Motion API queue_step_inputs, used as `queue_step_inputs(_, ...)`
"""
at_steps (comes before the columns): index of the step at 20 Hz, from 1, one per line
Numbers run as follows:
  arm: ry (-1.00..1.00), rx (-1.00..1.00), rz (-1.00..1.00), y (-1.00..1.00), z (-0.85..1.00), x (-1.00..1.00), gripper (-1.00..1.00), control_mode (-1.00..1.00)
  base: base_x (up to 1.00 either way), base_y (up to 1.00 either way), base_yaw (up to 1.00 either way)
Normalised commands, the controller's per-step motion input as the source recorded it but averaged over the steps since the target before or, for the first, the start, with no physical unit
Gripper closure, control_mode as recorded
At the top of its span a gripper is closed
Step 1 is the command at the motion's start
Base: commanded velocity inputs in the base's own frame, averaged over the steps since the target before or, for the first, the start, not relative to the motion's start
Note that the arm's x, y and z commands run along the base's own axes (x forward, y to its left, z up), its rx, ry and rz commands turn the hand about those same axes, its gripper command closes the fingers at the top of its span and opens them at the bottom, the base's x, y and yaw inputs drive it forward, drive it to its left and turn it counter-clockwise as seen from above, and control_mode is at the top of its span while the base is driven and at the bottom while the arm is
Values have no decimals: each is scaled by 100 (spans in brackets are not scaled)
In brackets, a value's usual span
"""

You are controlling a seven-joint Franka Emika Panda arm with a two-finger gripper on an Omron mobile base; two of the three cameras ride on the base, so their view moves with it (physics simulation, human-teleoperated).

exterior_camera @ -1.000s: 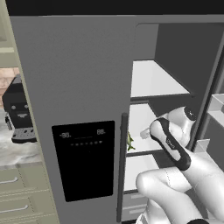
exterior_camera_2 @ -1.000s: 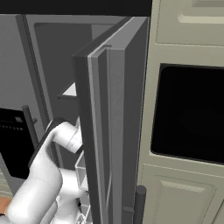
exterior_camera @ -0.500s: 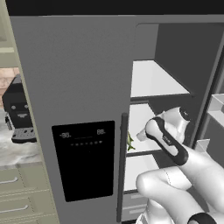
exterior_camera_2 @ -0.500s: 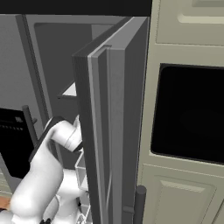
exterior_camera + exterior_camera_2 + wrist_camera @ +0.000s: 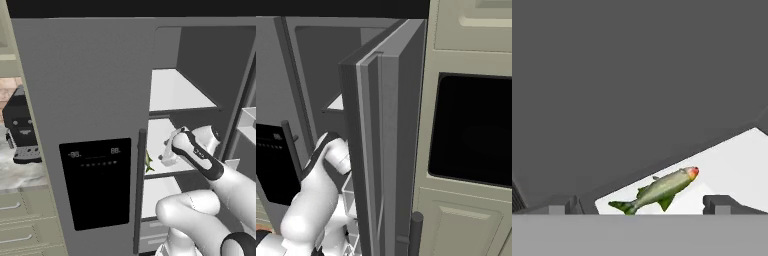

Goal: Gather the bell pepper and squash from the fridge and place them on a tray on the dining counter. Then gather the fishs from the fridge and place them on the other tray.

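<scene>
— Fish (image 5: 660,191)! Where is it?
— It lies on a white shelf (image 5: 737,165) inside the fridge (image 5: 85,100), near the dark back wall.
— Is the gripper (image 5: 644,204) holding it?
— No. Its two fingers are spread wide, one on each side, and the fish sits just past them.
— And the arm?
— It reaches in through the open door (image 5: 383,150).

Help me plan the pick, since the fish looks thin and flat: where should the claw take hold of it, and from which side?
Probably across the thick mid-body of the fish, between the fins and clear of the narrow tail. It lies flat on its side on the white fridge shelf, so coming from the open front with the open claw set across its long axis looks best.
</scene>
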Motion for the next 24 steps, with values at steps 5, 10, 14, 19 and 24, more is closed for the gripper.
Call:
queue_step_inputs(5,0,-7,10,22,-8,9,-100,-100,0,0,0)
queue_step_inputs(10,-6,-5,24,25,-22,9,-100,-100,0,0,0)
queue_step_inputs(14,-8,-5,32,31,-34,3,-100,-100,0,0,0)
queue_step_inputs(19,-5,-2,24,6,-23,16,-100,-100,0,0,0)
queue_step_inputs(24,1,0,7,3,-12,20,-100,-100,0,0,0)
